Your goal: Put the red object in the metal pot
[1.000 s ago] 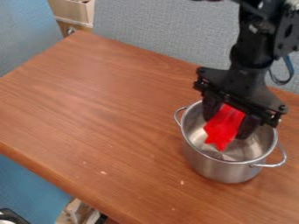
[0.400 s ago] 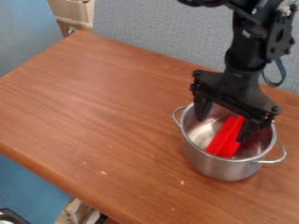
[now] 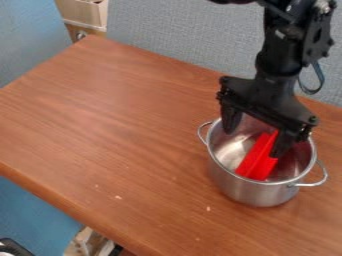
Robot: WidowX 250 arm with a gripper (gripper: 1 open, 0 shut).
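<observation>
The metal pot (image 3: 241, 186) stands on the wooden table at the right, shiny, with a loop handle toward the front right. Inside it the red object (image 3: 261, 156) leans tilted against the pot's inner wall, its lower end down in the pot. My gripper (image 3: 267, 122) hangs directly above the pot's mouth, pointing down, open wide, with its black fingers (image 3: 230, 113) spread to either side of the block and not touching it.
The brown wooden table (image 3: 107, 110) stretches left of the pot. A beige box (image 3: 84, 14) sits past the table's far corner. The table's front edge runs diagonally across the lower left of the view. Black cables hang beside the arm at the upper right.
The gripper's jaws opened and let go of the red object, which dropped and now leans inside the pot. The hand shifted slightly.
</observation>
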